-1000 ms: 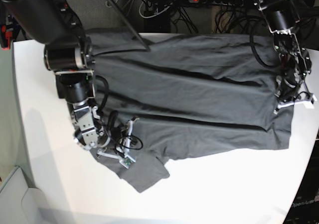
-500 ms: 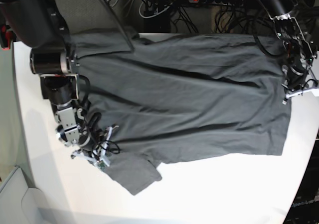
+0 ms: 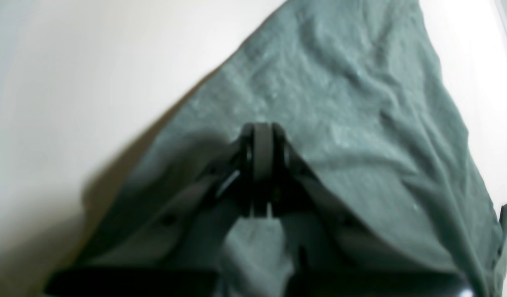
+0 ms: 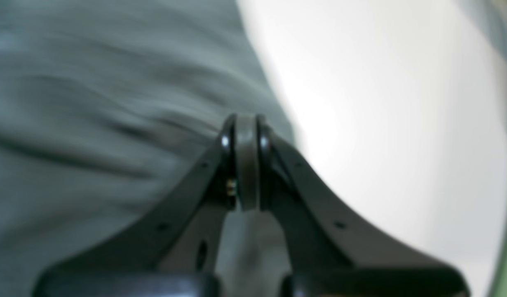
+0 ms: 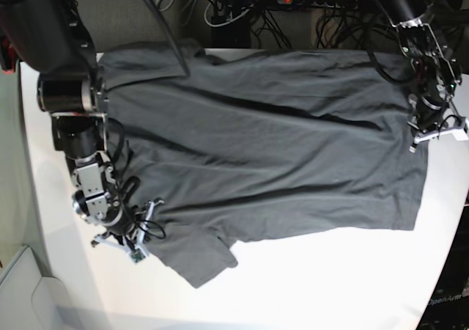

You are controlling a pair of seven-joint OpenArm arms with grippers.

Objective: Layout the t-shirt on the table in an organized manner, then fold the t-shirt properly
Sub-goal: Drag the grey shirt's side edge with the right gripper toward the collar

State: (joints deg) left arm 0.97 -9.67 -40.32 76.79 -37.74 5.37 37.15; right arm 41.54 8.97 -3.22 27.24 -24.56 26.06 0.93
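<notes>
The t-shirt (image 5: 271,147) is lying spread across the white bench (image 5: 330,279), reaching the bench's far edge and leaving a broad bare strip along its near edge. Starting at the shirt's left side in the base view, the right hand (image 5: 130,240) is sitting at the edge of the cloth just above the sleeve (image 5: 201,260), which is sticking out toward the near edge. In the right wrist view that hand (image 4: 246,165) is closing fully, its fingers (image 4: 226,161) pressing together on nothing over the shirt's edge, with bare bench (image 4: 381,123) showing beside it. Several long creases are running across the shirt's middle. At the shirt's right side in the base view, the left hand (image 5: 434,128) is hovering above the hem edge. In the left wrist view this hand (image 3: 263,165) is likewise closing fully, holding nothing, with cloth lying flat under its fingers (image 3: 246,156).
</notes>
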